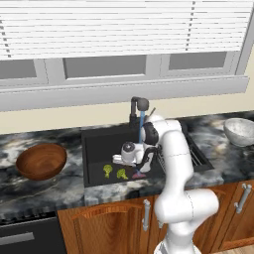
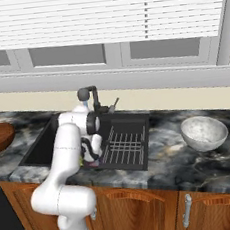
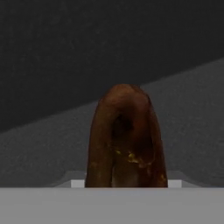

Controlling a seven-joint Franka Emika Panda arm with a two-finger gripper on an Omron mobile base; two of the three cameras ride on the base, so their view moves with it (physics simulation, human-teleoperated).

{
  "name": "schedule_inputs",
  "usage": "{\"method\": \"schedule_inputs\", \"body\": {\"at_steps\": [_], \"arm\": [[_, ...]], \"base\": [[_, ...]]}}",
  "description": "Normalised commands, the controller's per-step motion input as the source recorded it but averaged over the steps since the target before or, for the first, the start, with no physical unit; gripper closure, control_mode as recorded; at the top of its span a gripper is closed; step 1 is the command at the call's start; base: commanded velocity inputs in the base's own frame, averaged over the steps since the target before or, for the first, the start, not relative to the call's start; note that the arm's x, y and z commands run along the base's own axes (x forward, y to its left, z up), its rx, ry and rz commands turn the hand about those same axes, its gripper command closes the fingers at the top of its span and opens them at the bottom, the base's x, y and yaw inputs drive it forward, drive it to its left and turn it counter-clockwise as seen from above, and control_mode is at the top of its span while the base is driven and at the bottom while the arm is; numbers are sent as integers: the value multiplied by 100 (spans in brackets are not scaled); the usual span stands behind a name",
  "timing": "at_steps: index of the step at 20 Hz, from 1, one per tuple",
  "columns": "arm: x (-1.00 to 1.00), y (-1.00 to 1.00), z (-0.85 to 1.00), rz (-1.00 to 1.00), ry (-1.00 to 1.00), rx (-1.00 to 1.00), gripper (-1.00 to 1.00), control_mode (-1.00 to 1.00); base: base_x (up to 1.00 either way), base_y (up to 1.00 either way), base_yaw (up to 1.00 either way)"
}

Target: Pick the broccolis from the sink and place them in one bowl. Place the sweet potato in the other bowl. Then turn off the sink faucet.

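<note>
Deep in the black sink (image 1: pixel 99 144), my gripper (image 1: pixel 140 170) points down at the floor near the front wall. Its jaws have closed against both sides of the dark brown sweet potato (image 3: pixel 127 140), which stands between the fingertips in the hand view. Two yellow-green broccolis (image 1: pixel 107 170) (image 1: pixel 121 173) lie just left of the gripper on the sink floor. The reddish-brown wooden bowl (image 1: pixel 41 160) sits on the counter to the left. On the counter far right is the pale speckled bowl (image 2: pixel 204 132). Water runs in a thin blue stream from the dark faucet (image 1: pixel 139 106).
A grey wire rack (image 2: pixel 122 144) covers the right side of the sink. The faucet's lever (image 2: pixel 115 104) sticks up behind the basin. Marbled counter runs on both sides, with wooden cabinet doors (image 1: pixel 114 228) below and a window with blinds behind.
</note>
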Motion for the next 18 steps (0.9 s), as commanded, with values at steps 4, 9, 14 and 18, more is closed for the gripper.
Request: {"method": "schedule_inputs", "body": {"at_steps": [4, 9, 14, 18], "arm": [[-12, -11, 11, 0, -11, 3, 100, -100], [-12, 51, 31, 0, -11, -7, 100, -100], [-9, 89, 40, 0, -4, -14, 100, -100], [-49, 16, 89, 0, -15, -2, 100, -100]], "base": [[0, 0, 0], [0, 0, 0], [0, 0, 0], [0, 0, 0]]}}
